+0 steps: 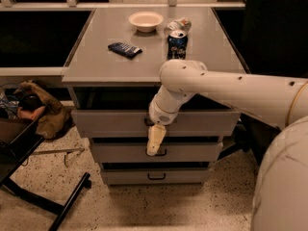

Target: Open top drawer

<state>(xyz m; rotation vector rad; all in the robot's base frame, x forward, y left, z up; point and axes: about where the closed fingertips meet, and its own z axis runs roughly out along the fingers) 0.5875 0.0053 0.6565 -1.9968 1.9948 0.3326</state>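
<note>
Looking at the grey cabinet, I find the top drawer [106,123] directly under the worktop [96,61] — its loop handle is mostly hidden behind the arm's wrist. The claw [155,139] hangs at 6 o'clock from that wrist, pointing down, its tip over the handle of the middle drawer [115,152]. I cannot tell whether it is apart or together. On the worktop a soda can [177,43] stands at 12 o'clock from the wrist — a white bowl [146,20] lies at 10 o'clock from the can, a dark packet [124,49] at 9 o'clock.
</note>
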